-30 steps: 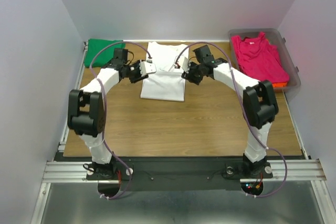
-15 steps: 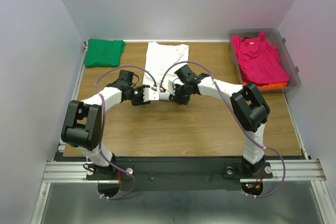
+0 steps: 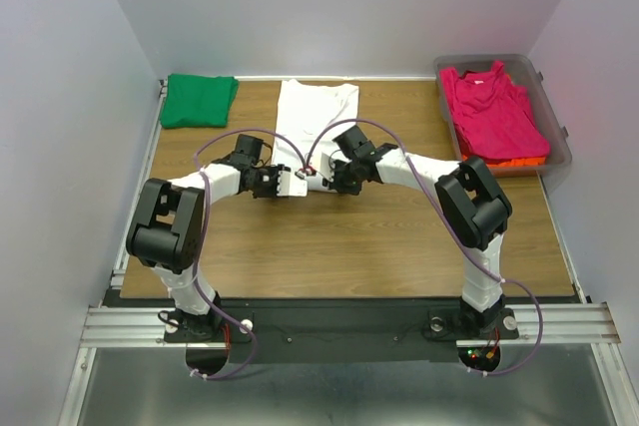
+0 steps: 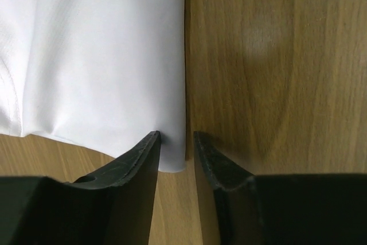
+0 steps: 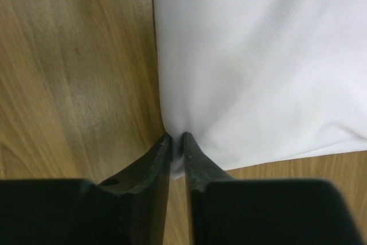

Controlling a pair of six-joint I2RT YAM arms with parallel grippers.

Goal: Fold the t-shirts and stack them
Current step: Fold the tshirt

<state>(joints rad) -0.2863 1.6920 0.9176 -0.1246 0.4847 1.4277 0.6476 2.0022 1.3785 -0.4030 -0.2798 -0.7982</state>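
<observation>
Count: four t-shirts, one tub, one table, two claws, both mine. The white t-shirt [image 3: 315,117] is my landmark: it lies flat on the wood table [image 3: 379,236] as a long narrow strip running away from my bases, and both claws sit at its near end. The green t-shirt [image 3: 200,100] is folded, well to the left of the white t-shirt and level with its far end, not touching it. The magenta-pink t-shirt [image 3: 494,112] and the orange t-shirt [image 3: 519,161] are well to the right of the white t-shirt, both in the tub. My left claw [image 3: 290,182] is at the white t-shirt's near left corner; on the left wrist camera the claw [image 4: 175,139] is part open, a clear gap between the two fingers, the cloth's [image 4: 103,55] corner edge lying in that gap, one finger over the cloth and the other over bare wood, not clamped. My right claw [image 3: 318,179] is at the near right corner, just beside the left claw. On the right wrist camera it [image 5: 176,139] is nearly closed, fingertips almost meeting, pinching the corner of the white t-shirt [image 5: 258,55], and the cloth puckers toward the tips. One container: the grey plastic tub [image 3: 486,59], right of the white t-shirt at the table's edge. In it the magenta-pink t-shirt is spread on top, and only a strip of the orange t-shirt shows under its near end.
</observation>
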